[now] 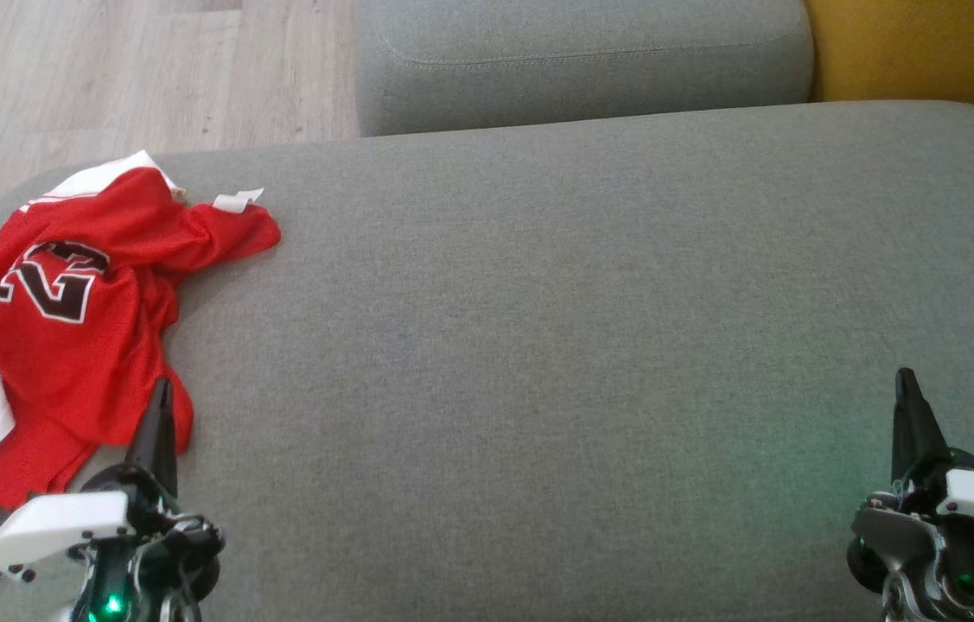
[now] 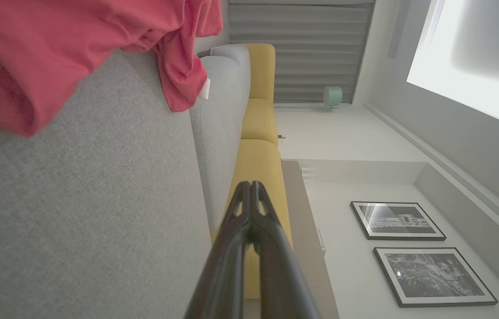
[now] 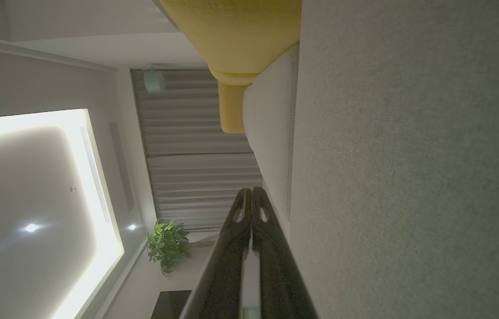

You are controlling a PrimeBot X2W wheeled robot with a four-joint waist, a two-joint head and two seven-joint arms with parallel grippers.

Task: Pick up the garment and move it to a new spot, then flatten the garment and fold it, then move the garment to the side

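Note:
The garment [image 1: 63,320] is a red sports jersey with white trim and a black number, lying crumpled at the left end of a grey sofa cushion [image 1: 556,328]. My left gripper [image 1: 160,386] is shut and empty at the lower left, its tip just over the jersey's lower right hem. In the left wrist view the jersey [image 2: 76,40] hangs across the top left, apart from the shut left gripper [image 2: 250,184]. My right gripper [image 1: 907,377] is shut and empty at the lower right, far from the jersey. The right wrist view shows that gripper [image 3: 249,190] with its fingers pressed together beside the cushion.
A second grey cushion [image 1: 582,60] lies behind the first, with a yellow cushion [image 1: 927,52] at the back right. Pale wood floor [image 1: 106,69] runs past the sofa's left end. The cushion's middle and right are bare fabric.

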